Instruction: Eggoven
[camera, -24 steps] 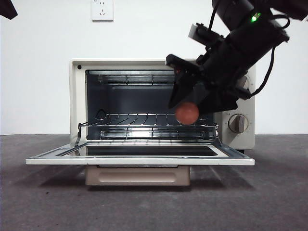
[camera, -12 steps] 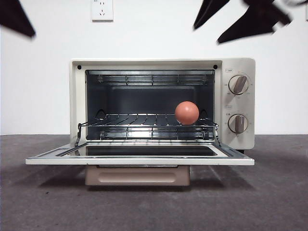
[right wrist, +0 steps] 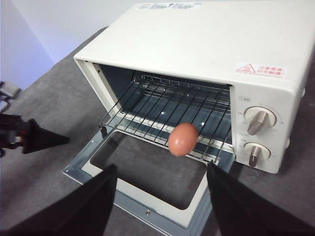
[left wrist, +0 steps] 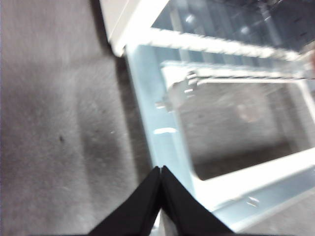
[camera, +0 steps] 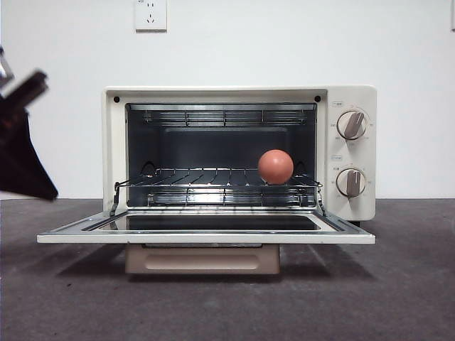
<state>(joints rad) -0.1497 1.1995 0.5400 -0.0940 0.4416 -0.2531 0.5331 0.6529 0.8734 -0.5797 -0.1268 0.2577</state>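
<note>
Front view: the egg (camera: 276, 166) sits on the wire rack (camera: 213, 177) at its right end, near the front edge, with bare rack to its left; it looks nearly round, so its long axis cannot be told. The oven (camera: 240, 153) door (camera: 206, 231) lies flat open over the surface (camera: 398, 284). A red warning sticker (right wrist: 260, 70) on top is too small to read. The left end effector (left wrist: 161, 179), jaws together, hangs over the door's left corner. The right end effector (right wrist: 161, 179), jaws apart, is above and in front.
</note>
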